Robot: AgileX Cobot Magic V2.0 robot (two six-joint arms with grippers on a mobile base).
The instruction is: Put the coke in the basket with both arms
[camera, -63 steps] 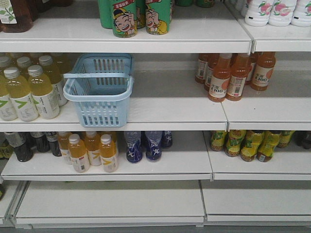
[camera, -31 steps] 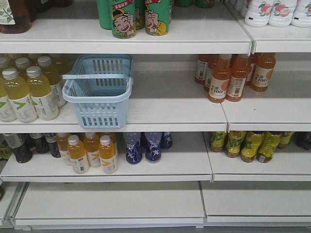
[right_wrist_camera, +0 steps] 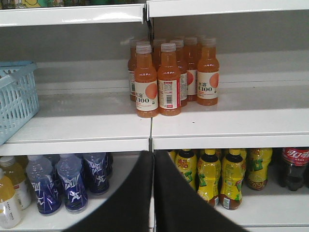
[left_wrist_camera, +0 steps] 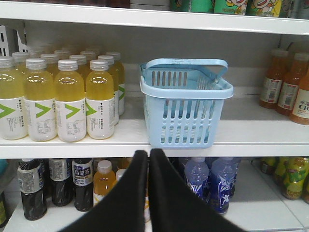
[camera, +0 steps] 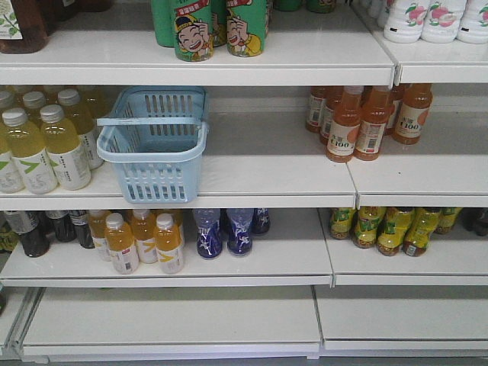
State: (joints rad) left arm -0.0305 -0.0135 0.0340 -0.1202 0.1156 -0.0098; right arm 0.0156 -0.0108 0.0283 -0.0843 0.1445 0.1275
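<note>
See basket [camera: 156,179] on mid shelf [camera: 267,177], left part, w/ near wall about at shelf's front edge. Stands upright, opening up, w/ one thin handle across opening. Just left of it, see yellow bottles [camera: 46,145] w/ white caps, in rows; close to basket, but cannot tell if touching. Well to right on same shelf, see orange bottles [camera: 364,120] in tight group. On top shelf: green cans [camera: 213,29] w/ cartoon face, and white bottles [camera: 435,19] at right end. Under basket, on low shelf: juice bottles [camera: 141,242], then blue bottles [camera: 226,230] to right, dark bottles [camera: 34,230] to left, yellow-green bottles [camera: 389,229] further right.

From left wrist: look at basket [left_wrist_camera: 186,121] ahead, a bit right of left gripper [left_wrist_camera: 148,155] and well apart from it. Fingers nearly together, only thin slit between, w/ nothing held.

From right wrist: right gripper [right_wrist_camera: 153,153] same way, fingers together, nothing clamped. Points toward seam between two shelf boards, w/ orange bottles [right_wrist_camera: 166,77] ahead and above. Catches only corner of basket [right_wrist_camera: 17,96] at left edge. On low shelf at far right, see cola bottle [right_wrist_camera: 293,166], dark w/ red band, partly cut by edge of view. As for coke: on low shelf at far right.
</note>
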